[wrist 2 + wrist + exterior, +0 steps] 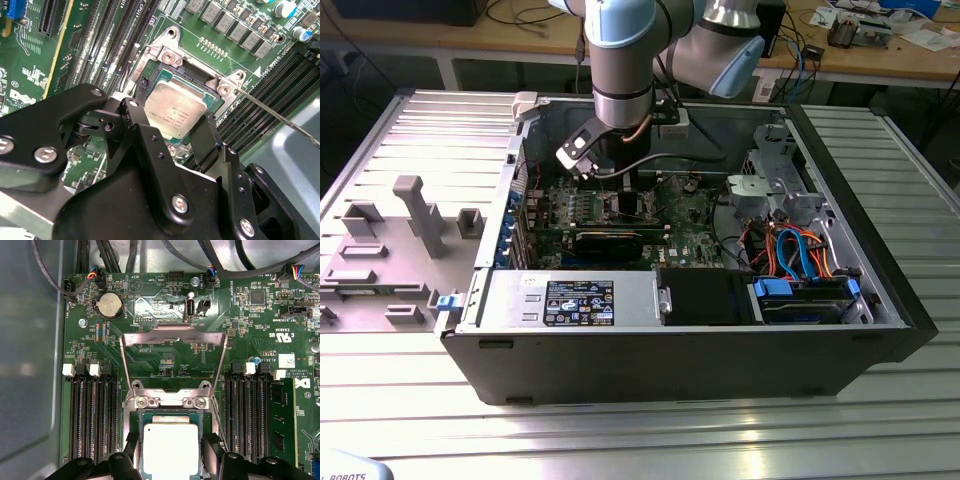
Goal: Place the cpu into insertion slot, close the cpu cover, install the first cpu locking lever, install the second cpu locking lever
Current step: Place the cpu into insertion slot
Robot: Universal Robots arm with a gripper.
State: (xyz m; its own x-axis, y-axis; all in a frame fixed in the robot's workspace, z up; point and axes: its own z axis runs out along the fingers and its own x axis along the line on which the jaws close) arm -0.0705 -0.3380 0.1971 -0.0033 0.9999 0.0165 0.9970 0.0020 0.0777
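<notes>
Open black computer case point(670, 370) on a ribbed metal table point(620, 440), my arm reaching inside.
I see my black gripper point(171, 452) with its jaws part open around the silver-topped square cpu point(176, 111), which sits in the dark metal-rimmed insertion slot point(167, 75); the silvery framed cpu cover point(172, 338) is flipped open.

The claw point(171, 442) straddles the cpu point(171, 456), which lies in the insertion slot point(170, 413). Just beyond the claw, the cpu cover point(174, 335) stands swung open. Memory slots point(92, 420) flank both sides.

An open black computer case point(670, 365) lay on a slatted metal table point(650, 435), its green motherboard point(250, 315) carrying a round coin battery point(110, 305) and black memory slots point(92, 420), with blue and orange cables point(798, 250) inside and grey fixture blocks point(415, 215) at the exterior view's left.
</notes>
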